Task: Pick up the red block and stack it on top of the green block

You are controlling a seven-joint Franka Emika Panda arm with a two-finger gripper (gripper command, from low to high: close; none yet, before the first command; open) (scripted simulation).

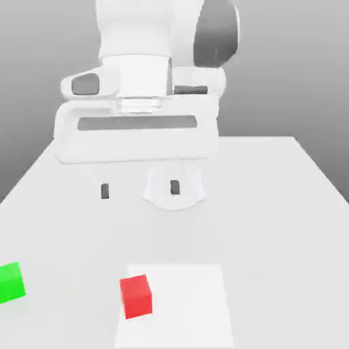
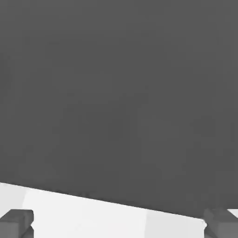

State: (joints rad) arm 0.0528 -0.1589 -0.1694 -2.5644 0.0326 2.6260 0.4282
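Red block [image 1: 136, 296] on white square [image 1: 180, 307], green block [image 1: 11, 282] apart.

no readable text, no labels, no brand names, no numbers, no signs

white table [image 1: 272, 225] | white square patch [image 1: 180, 330] | red block [image 1: 136, 297] | green block [image 1: 10, 283]

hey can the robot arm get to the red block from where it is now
Probably yes: the gripper hangs open above the table, and nothing stands on the red block.
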